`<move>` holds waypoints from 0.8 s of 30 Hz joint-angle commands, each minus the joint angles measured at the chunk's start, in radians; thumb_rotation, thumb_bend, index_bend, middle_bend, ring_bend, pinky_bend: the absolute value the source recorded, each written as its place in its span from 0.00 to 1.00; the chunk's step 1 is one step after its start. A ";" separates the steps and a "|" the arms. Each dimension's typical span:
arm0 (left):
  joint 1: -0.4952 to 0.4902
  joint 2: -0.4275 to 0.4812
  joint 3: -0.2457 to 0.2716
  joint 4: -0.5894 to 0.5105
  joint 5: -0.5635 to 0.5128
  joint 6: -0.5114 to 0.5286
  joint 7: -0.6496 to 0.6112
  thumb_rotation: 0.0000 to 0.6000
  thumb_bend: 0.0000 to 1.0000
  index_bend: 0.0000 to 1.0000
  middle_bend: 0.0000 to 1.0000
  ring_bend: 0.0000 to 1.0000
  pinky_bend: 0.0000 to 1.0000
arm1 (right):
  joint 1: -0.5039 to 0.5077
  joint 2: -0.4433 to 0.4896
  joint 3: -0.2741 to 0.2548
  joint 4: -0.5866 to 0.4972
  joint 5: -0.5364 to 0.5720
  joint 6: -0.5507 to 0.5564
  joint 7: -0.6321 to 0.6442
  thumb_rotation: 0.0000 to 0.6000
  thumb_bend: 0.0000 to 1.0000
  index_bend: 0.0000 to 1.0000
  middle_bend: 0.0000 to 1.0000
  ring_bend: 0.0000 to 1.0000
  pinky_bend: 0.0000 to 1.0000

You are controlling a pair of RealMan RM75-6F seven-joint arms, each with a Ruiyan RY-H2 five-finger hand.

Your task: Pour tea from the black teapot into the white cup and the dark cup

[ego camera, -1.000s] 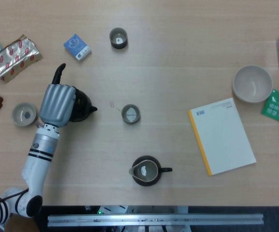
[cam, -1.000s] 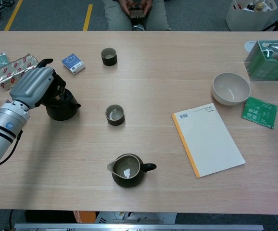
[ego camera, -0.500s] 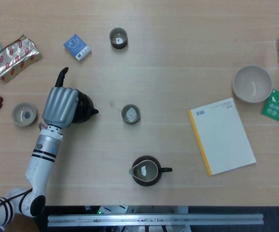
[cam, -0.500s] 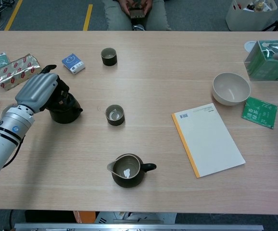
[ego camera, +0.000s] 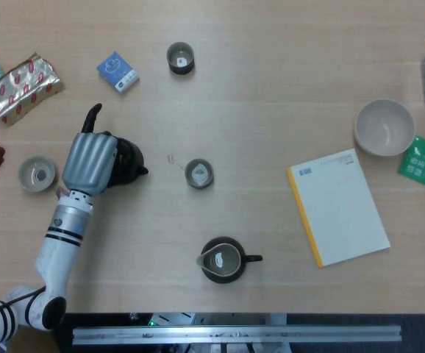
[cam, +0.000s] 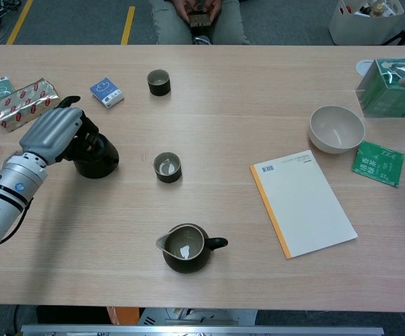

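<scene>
My left hand (ego camera: 91, 160) (cam: 52, 133) grips the black teapot (ego camera: 129, 163) (cam: 97, 158) from its left side, at the table's left. The spout points right toward a small olive cup with a pale inside (ego camera: 199, 173) (cam: 167, 167), a short way off. I cannot tell whether the pot rests on the table or hangs just above it. A pale cup (ego camera: 37, 174) stands just left of my wrist; the chest view hides it behind my arm. A dark cup (ego camera: 180, 57) (cam: 158, 82) stands at the far side. Only the tip of my right hand shows, at the right edge.
A dark pitcher with a handle (ego camera: 223, 261) (cam: 184, 247) sits near the front edge. A blue packet (ego camera: 118, 71), a foil packet (ego camera: 21, 84), a notebook (ego camera: 339, 207), a pale bowl (ego camera: 384, 127) and green tea packs (cam: 378, 162) lie around.
My left hand and the teapot have shifted only slightly, a little to the right toward the middle cup. Everything else stays in place.
</scene>
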 commanded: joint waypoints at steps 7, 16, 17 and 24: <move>-0.007 0.042 -0.014 -0.074 -0.053 -0.048 0.067 1.00 0.31 0.64 0.70 0.50 0.04 | -0.002 0.001 0.001 0.001 0.002 0.004 0.003 1.00 0.20 0.06 0.14 0.03 0.04; -0.014 0.088 -0.027 -0.163 -0.122 -0.102 0.111 0.89 0.31 0.56 0.67 0.46 0.04 | -0.003 0.000 0.002 0.003 0.004 0.005 0.006 1.00 0.20 0.06 0.14 0.03 0.04; -0.016 0.095 -0.029 -0.176 -0.131 -0.108 0.119 0.88 0.31 0.55 0.65 0.45 0.04 | -0.003 0.000 0.002 0.004 0.004 0.005 0.005 1.00 0.20 0.06 0.14 0.03 0.04; -0.025 0.120 -0.040 -0.225 -0.165 -0.122 0.143 0.86 0.31 0.49 0.59 0.39 0.04 | -0.003 -0.002 0.003 0.006 0.006 0.003 0.006 1.00 0.20 0.06 0.14 0.03 0.04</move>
